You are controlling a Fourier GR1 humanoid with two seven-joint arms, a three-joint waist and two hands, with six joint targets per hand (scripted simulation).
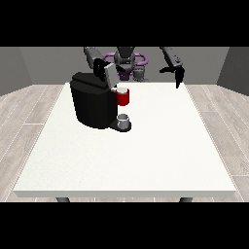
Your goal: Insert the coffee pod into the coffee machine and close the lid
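Note:
The black coffee machine (92, 104) stands on the table's left half. Its grey lid (110, 74) is tilted up at the top. A red round part (123, 97) sits at the machine's front, above a small grey cup (124, 120) on the machine's base. I cannot make out a separate coffee pod. The hand at the view's left (99, 65) is right at the raised lid, on its upper left side. The hand at the view's right (178, 74) hangs in the air over the table's far right edge, fingers pointing down and holding nothing.
The white table (146, 155) stretches wide towards the camera and to the right of the machine. The robot's torso (127, 61) stands behind the far edge.

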